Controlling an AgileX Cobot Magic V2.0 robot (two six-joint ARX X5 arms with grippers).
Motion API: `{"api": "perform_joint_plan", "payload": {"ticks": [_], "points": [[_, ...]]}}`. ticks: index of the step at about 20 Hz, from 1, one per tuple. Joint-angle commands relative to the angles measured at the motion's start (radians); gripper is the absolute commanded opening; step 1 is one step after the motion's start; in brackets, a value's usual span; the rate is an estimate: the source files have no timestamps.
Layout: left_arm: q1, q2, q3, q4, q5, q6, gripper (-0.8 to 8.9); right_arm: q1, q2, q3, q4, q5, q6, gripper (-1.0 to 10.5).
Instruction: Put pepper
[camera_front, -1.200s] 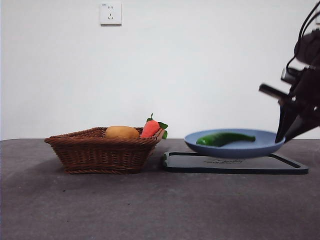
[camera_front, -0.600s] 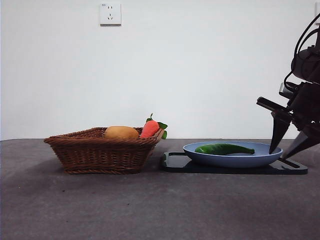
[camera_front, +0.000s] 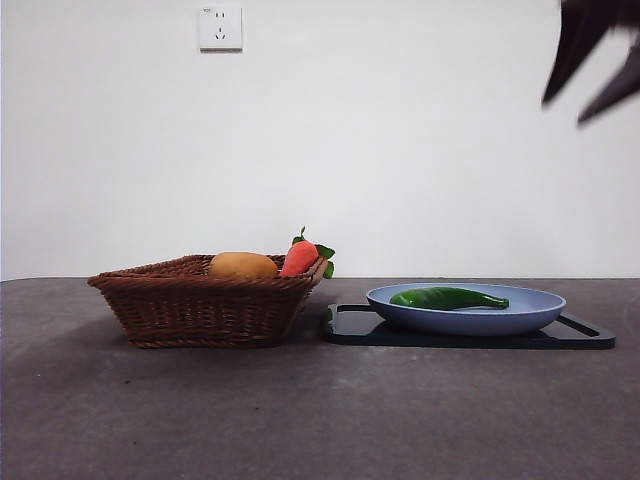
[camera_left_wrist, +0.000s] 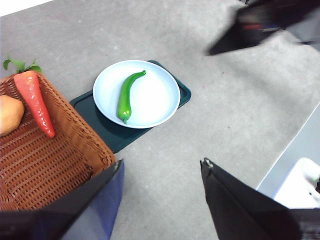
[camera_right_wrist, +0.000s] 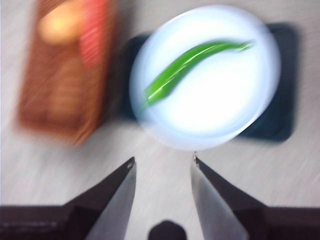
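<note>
Nearest across the grey table (camera_front: 320, 410) sit two things side by side: a brown wicker basket (camera_front: 205, 305) and, just beside it, a dark tray (camera_front: 470, 330) carrying a pale blue plate (camera_front: 465, 308). The pepper (camera_front: 448, 298) lies flat in the plate, a long glossy green one with a slight curve, resting on the plate's floor with one tip reaching its rim. From the left wrist view it runs along one half of the plate, and the other half is bare.

In the basket a tan oval potato-like piece (camera_front: 243, 265) lies next to a red-orange toy carrot (camera_front: 301, 257) with green leaves, which leans toward the basket's wall on the plate side.

Higher up, the right hand (camera_front: 592, 65) hangs well above the plate, dark and blurred at the top corner of the front view; its jaws stand apart with nothing between them. The left hand (camera_left_wrist: 160, 172) is raised over the table near the basket's corner, jaws spread wide and empty.

Farthest back, a white wall carries a socket (camera_front: 221, 27).
</note>
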Motion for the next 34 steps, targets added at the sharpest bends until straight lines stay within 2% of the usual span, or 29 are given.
{"api": "perform_joint_plan", "payload": {"ticks": [1,5,9,12,13,22,30,32,34], "points": [[-0.010,0.007,0.018,-0.007,0.001,0.020,2.71,0.058,-0.109,0.019,-0.087,0.001,-0.039,1.9],[-0.010,0.007,0.018,-0.036,0.011,0.020,2.71,0.155,-0.280,0.019,-0.223,0.002,-0.039,1.9],[-0.011,0.007,0.018,-0.061,0.012,0.019,2.54,0.195,-0.372,0.019,-0.331,0.003,-0.042,1.7],[-0.011,0.007,0.018,-0.073,0.011,0.019,0.31,0.195,-0.396,0.019,-0.365,0.002,-0.089,0.2],[-0.011,0.007,0.018,-0.073,0.011,0.019,0.06,0.195,-0.396,0.019,-0.371,0.002,-0.108,0.1],[-0.011,0.007,0.018,-0.059,0.010,0.018,0.08,0.193,-0.395,0.019,-0.373,0.006,-0.107,0.1],[-0.006,0.006,0.018,0.014,0.000,0.019,0.08,0.193,-0.395,0.019,-0.373,0.006,-0.107,0.1],[0.021,-0.005,0.017,0.053,-0.041,0.117,0.08,0.193,-0.395,0.019,-0.372,0.006,-0.107,0.1],[0.084,-0.035,0.013,0.161,-0.042,0.176,0.08,0.193,-0.395,0.019,-0.372,0.006,-0.107,0.1]]}}
